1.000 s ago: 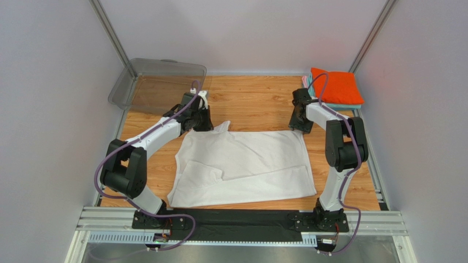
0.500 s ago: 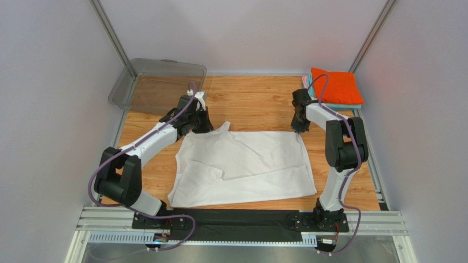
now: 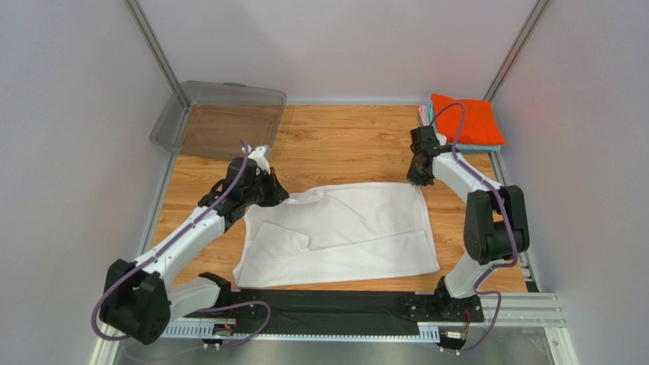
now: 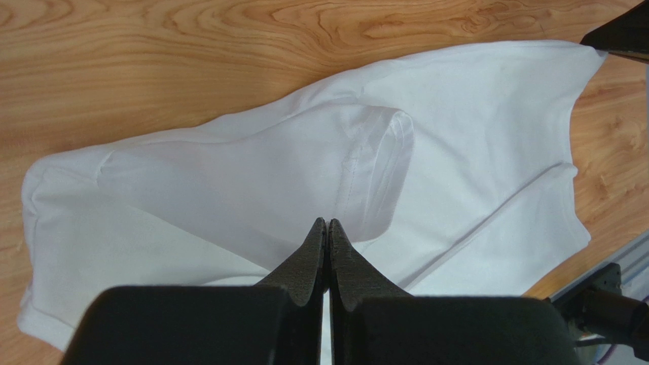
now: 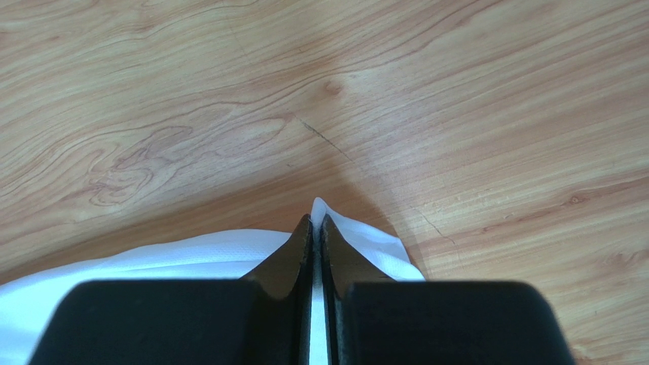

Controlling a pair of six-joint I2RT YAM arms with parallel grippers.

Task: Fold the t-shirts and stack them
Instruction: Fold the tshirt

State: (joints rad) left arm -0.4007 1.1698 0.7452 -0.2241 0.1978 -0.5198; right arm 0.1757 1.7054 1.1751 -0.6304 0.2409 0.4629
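**Both hands clamped on the white shirt's far edge**

The white shirt (image 3: 343, 228) lies spread across the middle of the desk (image 3: 343, 141), its near hem close to the arms' bases, and both hands are on its far edge. The left hand (image 3: 274, 193) is at the far-left corner with its fingers (image 4: 311, 251) pressed tight together. The wrist view catches a sliver of white cloth between them, so it has the shirt pinched. Under that hand a sleeve (image 4: 373, 167) lies folded in over the body of the shirt.

Across to the right hand (image 3: 417, 176), sitting at the far-right corner. Its jaws are closed too, and its wrist view shows a little peak of white fabric poking out past the fingertips (image 5: 301, 236), so that corner is gripped as well. The far edge runs nearly straight between the two hands, and the near-left part of the shirt is doubled over on itself.

In the far-right corner of the desk sits the stack, well apart from the white shirt. The orange shirt (image 3: 466, 120) is on top, the teal shirt (image 3: 480, 147) peeks out below it, and a strip of the pink shirt (image 3: 421, 114) shows at the stack's left side. The bin (image 3: 221, 114) sits in the far-left corner.
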